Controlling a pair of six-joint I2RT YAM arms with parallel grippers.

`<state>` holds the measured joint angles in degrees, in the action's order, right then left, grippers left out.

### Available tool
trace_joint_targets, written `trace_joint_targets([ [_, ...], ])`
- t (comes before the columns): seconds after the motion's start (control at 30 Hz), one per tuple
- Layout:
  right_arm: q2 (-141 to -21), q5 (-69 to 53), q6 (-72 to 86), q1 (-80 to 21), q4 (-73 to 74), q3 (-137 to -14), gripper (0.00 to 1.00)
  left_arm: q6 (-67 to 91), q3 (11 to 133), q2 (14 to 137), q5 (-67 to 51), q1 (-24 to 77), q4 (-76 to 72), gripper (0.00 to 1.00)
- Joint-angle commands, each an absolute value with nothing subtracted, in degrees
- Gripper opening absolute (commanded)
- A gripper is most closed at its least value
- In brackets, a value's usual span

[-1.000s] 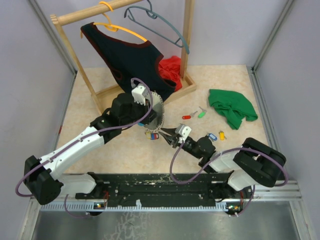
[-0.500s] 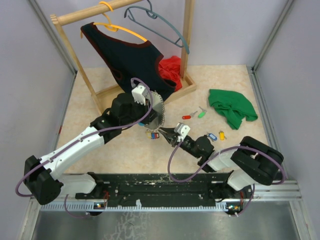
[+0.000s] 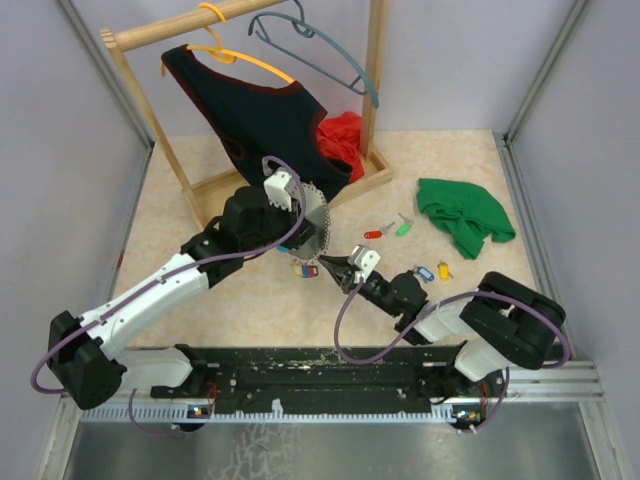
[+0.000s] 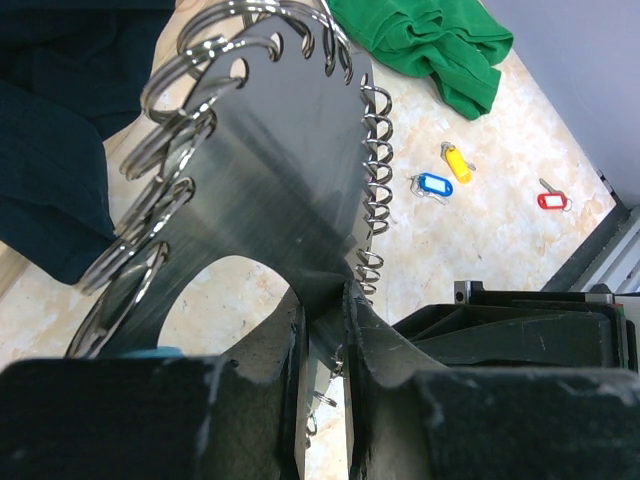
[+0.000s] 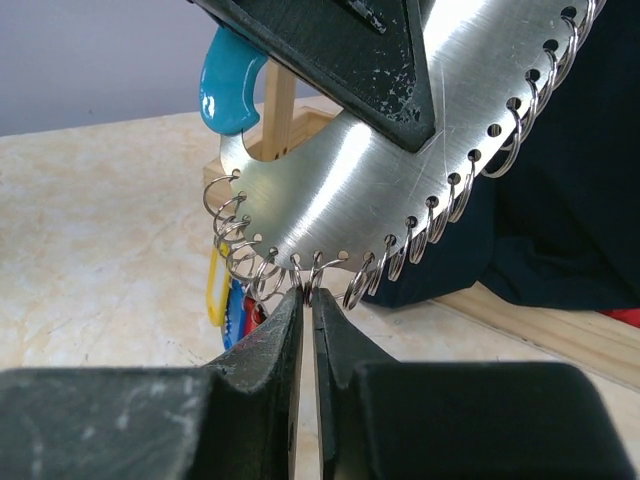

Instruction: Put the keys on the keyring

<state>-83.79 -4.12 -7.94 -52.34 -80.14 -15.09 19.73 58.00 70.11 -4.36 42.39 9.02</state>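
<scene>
At left, pinching the keyring (image 4: 270, 150) flat between the fingers of the left gripper (image 4: 325, 330), near the cut-out inner edge. Held up off the worktop (image 3: 270, 310) and on edge, presumably to turn the ringed rim toward the other arm. Looks like a polished steel half-disc, brushed and glaring, punched with a row of holes, each carrying a springy split ring of thin wire. Capped near the grip by a glossy light-blue plastic end (image 5: 228, 85). Dangling below the rim: hung keys (image 5: 215, 285) with yellow and blue plastic heads.

To the right, right gripper (image 5: 307, 300) closed to a thin slit on one wire ring at the lowest rim, seemingly nipping it to steady or prise it.

Further right, lying flat on mottled beige stone-look surface, well apart from the rings: red key (image 3: 372, 234), green key (image 3: 403, 227), blue key (image 3: 422, 272), yellow key (image 3: 443, 270). Smooth coloured tags, not yet threaded.
</scene>
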Motion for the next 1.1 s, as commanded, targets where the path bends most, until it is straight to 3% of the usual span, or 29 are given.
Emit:
trace_joint_targets([
  [0.0,-84.1,-3.9,-7.7,-53.0,-83.9,-17.0,0.06,20.2,57.9,68.6,-5.0,42.7,6.5,0.0],
  [0.13,-83.0,-4.0,-7.7,-53.0,-83.5,-16.5,0.0,20.6,57.2,68.3,-3.4,42.7,6.6,0.0],
  [0.7,-78.0,-5.8,-8.5,-52.9,-79.8,-13.7,0.0,33.7,50.3,68.3,1.1,42.5,2.7,0.13],
  [0.9,-79.2,-6.7,-7.6,-52.9,-78.6,-12.5,0.0,35.8,46.4,67.0,0.7,42.5,-2.8,0.0],
  [1.07,-77.8,-8.2,-6.4,-52.9,-72.8,-12.1,0.03,32.4,46.6,66.2,0.3,42.5,-3.8,0.0],
])
